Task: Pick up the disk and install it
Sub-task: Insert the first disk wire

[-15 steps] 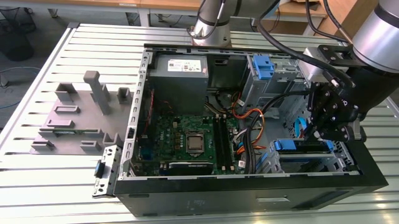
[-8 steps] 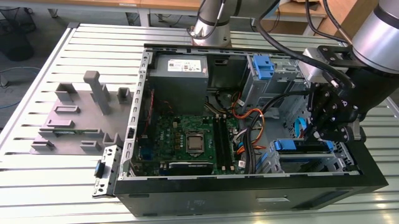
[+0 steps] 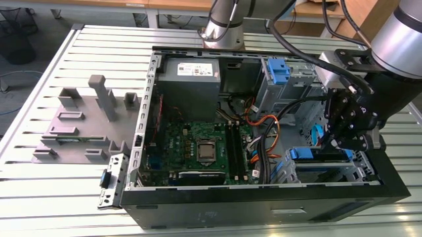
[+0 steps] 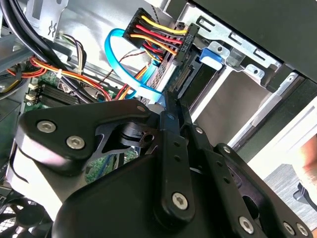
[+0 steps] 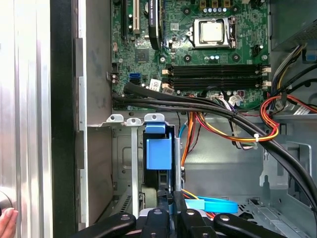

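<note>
The gripper (image 3: 345,143) hangs low inside the open computer case (image 3: 264,202), at the drive bay in its front corner, fingers drawn close together on the edge of the disk (image 5: 158,153), which stands in the bay slot in its blue carrier. A blue data cable (image 4: 121,69) and coloured power wires (image 4: 158,37) run just beside it. The motherboard (image 3: 201,148) lies near.

No legible print on the power supply's white label (image 3: 191,70).

An open computer case (image 3: 264,197) holds a green motherboard (image 3: 197,148) and, seemingly, a grey power supply (image 3: 189,81).
</note>
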